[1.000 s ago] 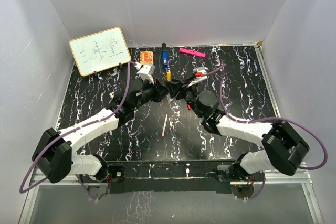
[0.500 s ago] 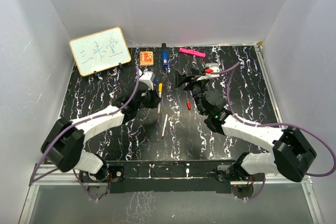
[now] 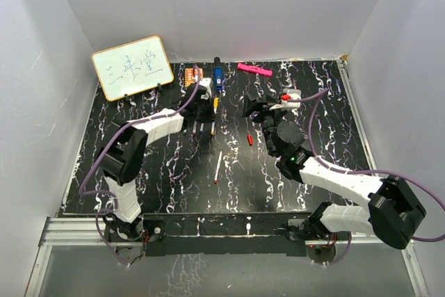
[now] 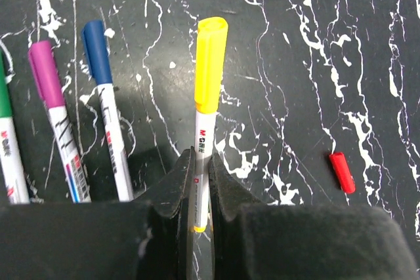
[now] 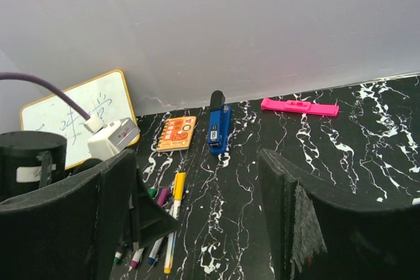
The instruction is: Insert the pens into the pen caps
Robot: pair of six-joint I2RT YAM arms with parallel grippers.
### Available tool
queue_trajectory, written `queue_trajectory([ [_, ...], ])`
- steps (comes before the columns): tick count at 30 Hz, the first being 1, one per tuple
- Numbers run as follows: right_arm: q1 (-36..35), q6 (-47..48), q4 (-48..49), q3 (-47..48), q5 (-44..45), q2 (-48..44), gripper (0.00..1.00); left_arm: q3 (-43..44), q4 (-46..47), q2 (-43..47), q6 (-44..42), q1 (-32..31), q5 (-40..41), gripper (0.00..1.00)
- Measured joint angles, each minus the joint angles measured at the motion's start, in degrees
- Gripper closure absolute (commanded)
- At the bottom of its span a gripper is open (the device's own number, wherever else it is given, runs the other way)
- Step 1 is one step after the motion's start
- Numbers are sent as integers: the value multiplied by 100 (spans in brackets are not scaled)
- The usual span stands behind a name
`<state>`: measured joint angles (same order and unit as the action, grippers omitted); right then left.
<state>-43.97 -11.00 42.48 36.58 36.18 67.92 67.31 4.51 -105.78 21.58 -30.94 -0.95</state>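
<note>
At the far left of the marbled black surface (image 3: pixel 181 179) a small whiteboard (image 3: pixel 132 67) stands propped against the wall. The left tool (image 4: pixel 201 162) reaches toward the back of the surface, its jaws closed on the white barrel of the yellow-capped pen (image 4: pixel 209 90), which points away from the wrist. I cannot tell whether that pen touches the surface or hangs just above it. To its left three more capped pens lie side by side: a green one (image 4: pixel 6 136) at the edge of the wrist view, then a purple one (image 4: pixel 56 122), then a blue one (image 4: pixel 105 116) nearest the held pen.

Toward the near side, about midway between the arms, a loose pen (image 3: pixel 218 166) lies uncapped, its tip apparently red. The red cap (image 3: pixel 249 139) lies alone to its right, apart from it.

The right tool (image 5: pixel 197 221) is raised, with its jaws wide apart and nothing between them. Along the back wall sit an orange square (image 5: pixel 177 133), a blue object (image 5: pixel 218 130) and a pink bar (image 5: pixel 300 106).
</note>
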Motion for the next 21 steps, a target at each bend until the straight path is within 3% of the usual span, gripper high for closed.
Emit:
queue_trajectory([
  [14,15,-155,-201,-151,44,4,28,868,-682,-1038,-15,122,-44,92],
  [16,15,-166,-205,-155,35,9,28,927,-774,-1071,-15,122,2,88],
  [19,15,-192,-201,-155,31,31,26,997,-848,-1119,-20,127,68,72],
  [21,15,-208,-203,-155,28,83,23,997,-911,-1121,-15,127,107,67],
])
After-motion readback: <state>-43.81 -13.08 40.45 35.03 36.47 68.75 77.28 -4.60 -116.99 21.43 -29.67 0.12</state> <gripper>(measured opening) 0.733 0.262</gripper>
